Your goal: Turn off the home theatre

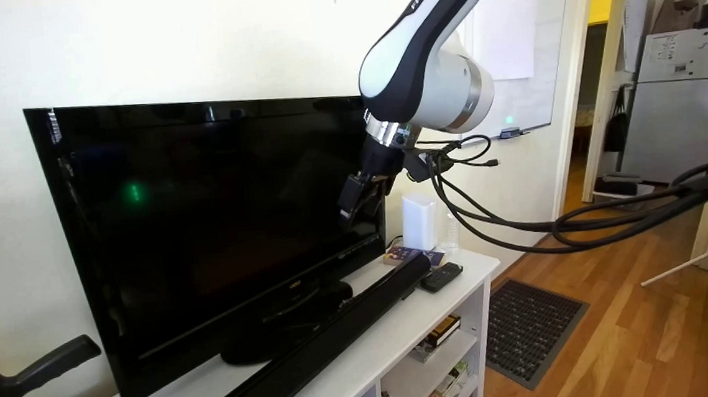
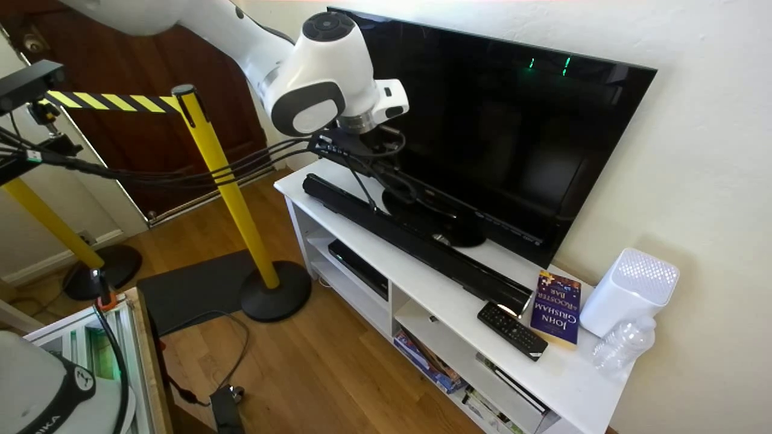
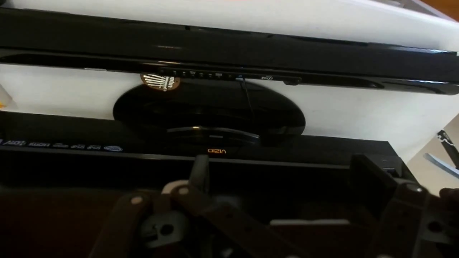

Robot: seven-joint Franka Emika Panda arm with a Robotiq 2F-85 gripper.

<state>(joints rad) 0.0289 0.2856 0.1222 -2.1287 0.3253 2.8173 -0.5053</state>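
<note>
The home theatre, a long, slim black soundbar point(image 1: 332, 337), lies along the white stand in front of the TV. It also shows in an exterior view point(image 2: 416, 241). In the wrist view the soundbar point(image 3: 229, 50) spans the upper part of the picture, with a row of small buttons and a small blue mark along its TV-side edge. My gripper point(image 1: 358, 209) is above the soundbar, in front of the TV screen, and apart from the soundbar. In the wrist view the gripper point(image 3: 279, 161) has its fingers wide apart with nothing between them.
The large black TV point(image 1: 206, 221) stands close behind the soundbar on the white stand point(image 2: 579, 386). A remote point(image 2: 512, 330), a book point(image 2: 556, 307), a white box point(image 2: 630, 289) and a clear bottle point(image 2: 627, 343) are at one end. A black-handled tool point(image 1: 30, 383) is at the other end.
</note>
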